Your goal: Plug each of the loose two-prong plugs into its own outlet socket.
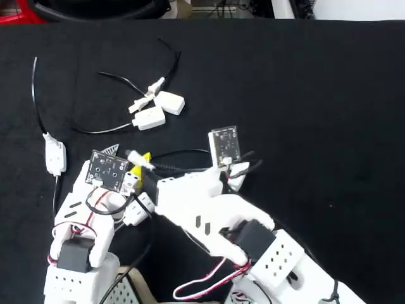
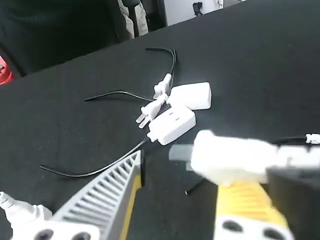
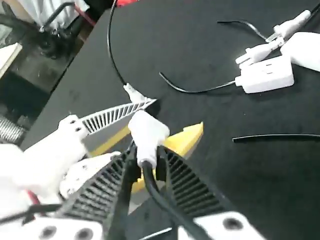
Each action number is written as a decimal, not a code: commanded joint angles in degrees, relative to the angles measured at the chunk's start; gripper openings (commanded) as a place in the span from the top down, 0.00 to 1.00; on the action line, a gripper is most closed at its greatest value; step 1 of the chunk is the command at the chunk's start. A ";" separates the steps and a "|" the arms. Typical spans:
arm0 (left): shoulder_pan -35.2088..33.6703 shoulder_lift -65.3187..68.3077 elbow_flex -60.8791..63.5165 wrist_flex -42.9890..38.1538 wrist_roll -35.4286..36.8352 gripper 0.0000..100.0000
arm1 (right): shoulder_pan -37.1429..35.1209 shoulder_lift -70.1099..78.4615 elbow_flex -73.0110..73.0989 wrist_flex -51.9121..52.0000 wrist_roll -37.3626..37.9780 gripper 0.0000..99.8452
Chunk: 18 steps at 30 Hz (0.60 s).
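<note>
Right tool (image 3: 145, 152) pinches the white 2-prong plug (image 3: 147, 129). I judge its long axis runs between the spread fingers of the left tool (image 2: 185, 175). The nearest white rectangular outlet block (image 1: 150, 118) lies well apart, farther across the black tabletop (image 1: 316, 95).

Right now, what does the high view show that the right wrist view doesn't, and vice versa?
High view: the left arm and right arm along their length, plus a red-and-white wire loop by the right arm. Right wrist view: the right gripper shut on a white plug, close up. Both: two outlet blocks and the loose plugs beside them.
</note>
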 commanded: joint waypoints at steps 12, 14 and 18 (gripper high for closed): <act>-4.53 -0.18 -2.51 9.76 -9.93 0.77 | 8.88 0.13 -3.74 1.93 5.89 0.99; -10.24 -0.18 -4.18 11.52 -10.20 0.77 | 9.14 0.31 -4.70 6.86 6.24 0.99; -23.25 -0.18 -5.05 11.60 -9.41 0.77 | 9.05 5.76 -3.47 9.58 0.79 0.97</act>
